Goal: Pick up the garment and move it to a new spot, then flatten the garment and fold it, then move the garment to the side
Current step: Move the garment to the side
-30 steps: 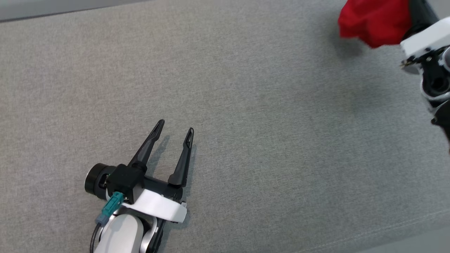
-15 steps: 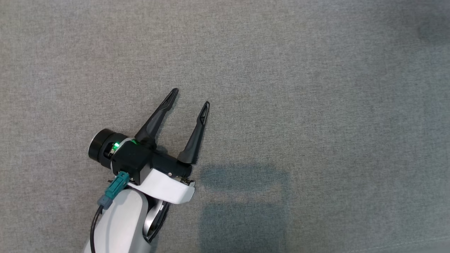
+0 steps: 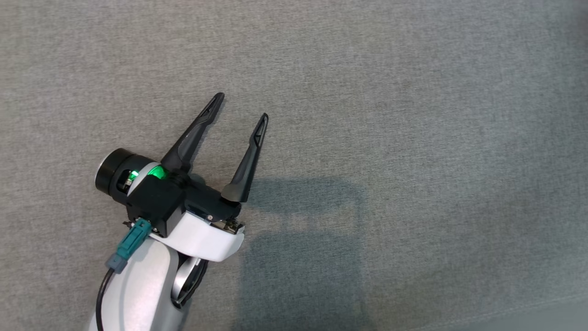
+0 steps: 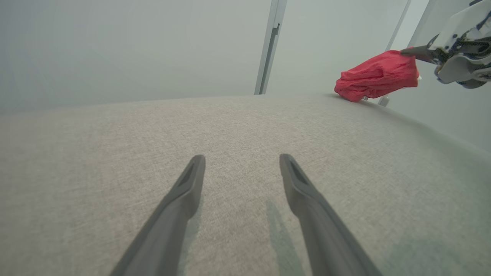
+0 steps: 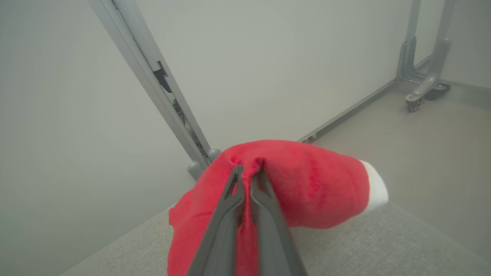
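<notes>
Right wrist view: right gripper (image 5: 249,169), two long dark fingers pinched together on a bunched fold of the red fleece garment with a white edge (image 5: 314,184). The garment hangs from that grip over the far corner of the grey woven fabric tabletop (image 5: 383,245); whether its lower part rests there cannot be told. Behind: slanted grey metal post (image 5: 153,73), pale wall, wheeled stand foot (image 5: 422,90). Left gripper (image 3: 242,106), fingers spread wide, empty, low over bare fabric, well apart from the garment.
</notes>
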You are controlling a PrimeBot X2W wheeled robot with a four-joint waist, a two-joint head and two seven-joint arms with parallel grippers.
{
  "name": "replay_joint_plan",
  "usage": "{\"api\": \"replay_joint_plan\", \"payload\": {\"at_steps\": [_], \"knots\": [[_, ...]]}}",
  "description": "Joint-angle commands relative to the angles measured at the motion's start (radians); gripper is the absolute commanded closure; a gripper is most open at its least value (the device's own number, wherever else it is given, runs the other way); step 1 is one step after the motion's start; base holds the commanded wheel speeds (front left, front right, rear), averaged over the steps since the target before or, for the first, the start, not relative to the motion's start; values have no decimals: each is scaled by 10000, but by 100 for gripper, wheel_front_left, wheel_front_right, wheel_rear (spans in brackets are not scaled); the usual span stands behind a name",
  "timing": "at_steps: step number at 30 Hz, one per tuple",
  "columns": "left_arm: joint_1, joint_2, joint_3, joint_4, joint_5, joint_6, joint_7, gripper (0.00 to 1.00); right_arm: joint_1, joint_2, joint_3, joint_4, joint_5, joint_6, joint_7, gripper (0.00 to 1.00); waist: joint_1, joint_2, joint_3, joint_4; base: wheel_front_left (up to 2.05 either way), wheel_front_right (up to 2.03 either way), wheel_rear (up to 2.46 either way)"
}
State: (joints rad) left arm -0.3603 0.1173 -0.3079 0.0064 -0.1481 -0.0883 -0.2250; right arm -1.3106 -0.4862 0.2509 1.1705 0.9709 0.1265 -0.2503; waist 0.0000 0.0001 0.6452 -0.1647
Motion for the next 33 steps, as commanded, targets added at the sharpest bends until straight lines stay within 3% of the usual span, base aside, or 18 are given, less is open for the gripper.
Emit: {"api": "replay_joint_plan", "payload": {"at_steps": [1,9,15,16,18,19,20,33], "knots": [[-13,225,244,145,109,-36,235,0,568,-167,-450,-67,-232,42,-113,100,0,-1,60,-209,0,0,0],[32,357,155,-12,75,-21,437,0,1598,365,-1669,497,-795,42,-114,100,0,-1,-47,-591,0,0,0],[26,390,48,-63,42,-23,522,0,1805,592,-1995,1129,-1244,42,-114,100,0,-1,-137,-623,0,0,0],[20,393,25,-71,38,-25,526,0,1824,648,-2053,1155,-1283,42,-114,96,0,-1,-148,-609,0,0,0],[10,402,-7,-89,38,-21,502,0,1855,772,-2168,1184,-1325,42,-114,58,0,-1,-177,-589,0,0,0],[12,406,-13,-89,34,-10,494,0,1886,783,-2203,1191,-1388,42,-114,8,0,-1,-195,-583,0,0,0],[17,413,-13,-84,30,5,485,0,1952,787,-2251,1194,-1447,42,-110,0,0,-1,-215,-579,0,0,0],[197,361,123,158,-165,310,157,0,2486,975,-2683,1144,-2568,42,-98,0,0,-1,-964,-736,0,0,0]]}}
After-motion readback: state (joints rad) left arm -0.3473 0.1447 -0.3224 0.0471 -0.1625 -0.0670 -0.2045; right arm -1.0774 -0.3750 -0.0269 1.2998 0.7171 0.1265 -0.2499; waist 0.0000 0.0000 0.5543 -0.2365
